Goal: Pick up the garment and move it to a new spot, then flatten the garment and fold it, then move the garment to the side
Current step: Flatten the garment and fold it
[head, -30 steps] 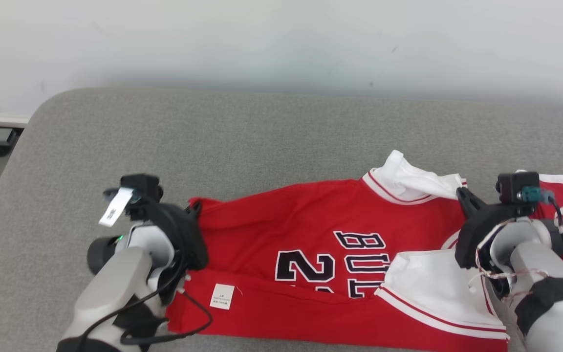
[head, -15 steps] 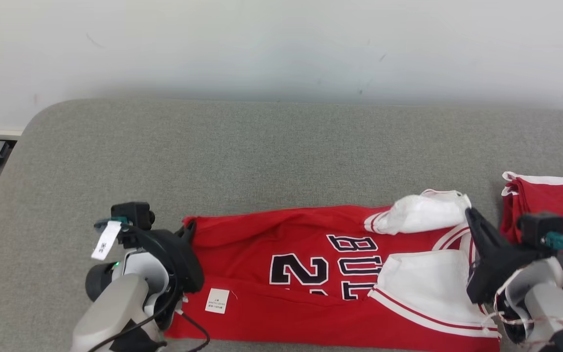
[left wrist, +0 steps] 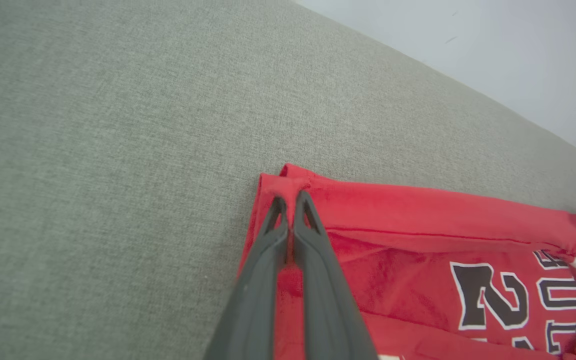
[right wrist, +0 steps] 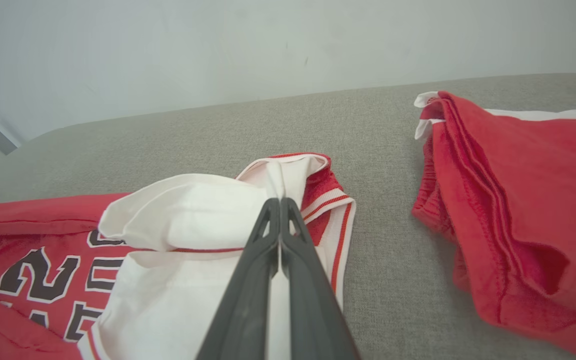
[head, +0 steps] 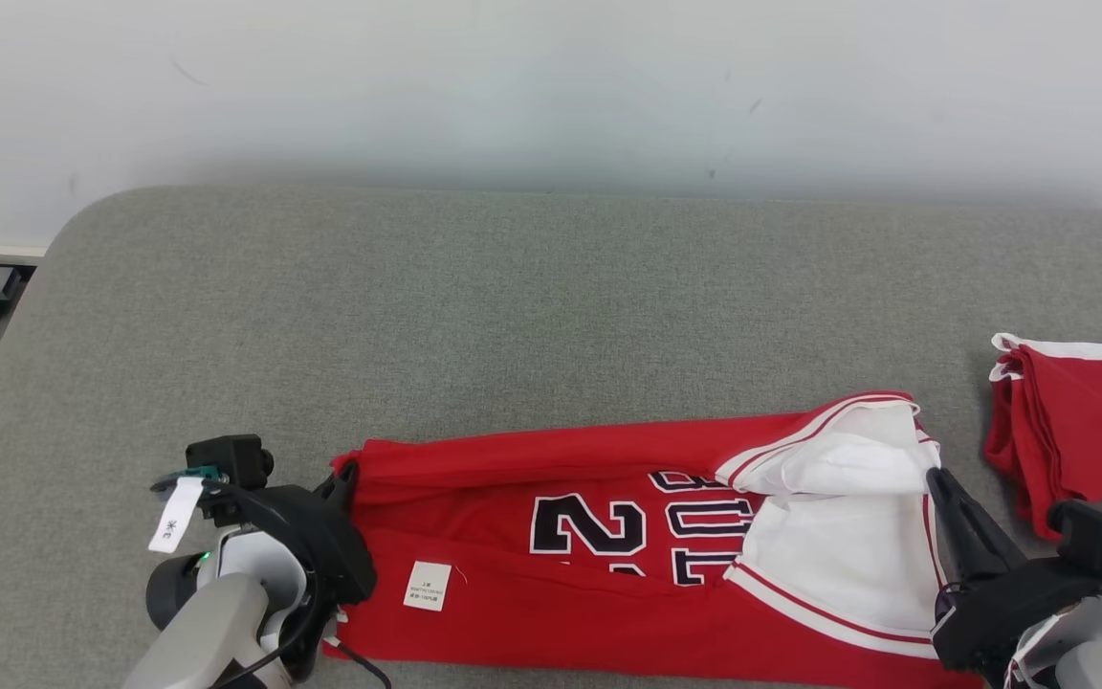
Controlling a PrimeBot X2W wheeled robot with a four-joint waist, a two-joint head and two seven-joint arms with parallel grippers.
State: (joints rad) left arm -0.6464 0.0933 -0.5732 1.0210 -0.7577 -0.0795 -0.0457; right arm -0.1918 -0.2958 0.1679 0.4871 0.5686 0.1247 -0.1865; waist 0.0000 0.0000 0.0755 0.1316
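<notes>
Head view: the red basketball jersey with white trim and black numerals (head: 551, 612) lay along the near edge of the grey fabric-covered bench (head: 513, 316). Its long axis ran left to right, hem toward the robot's left and neck toward its right. Relocation appeared complete, with a lengthwise fold under way and the move aside outstanding. Left wrist view: the left gripper (left wrist: 290, 197) had its jaws closed on the far hem corner. Right wrist view: the right gripper (right wrist: 279, 201) had its jaws closed on white shoulder fabric.

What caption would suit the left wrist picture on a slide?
Shut left gripper pinching a corner of the red jersey on the grey cushion.
</notes>
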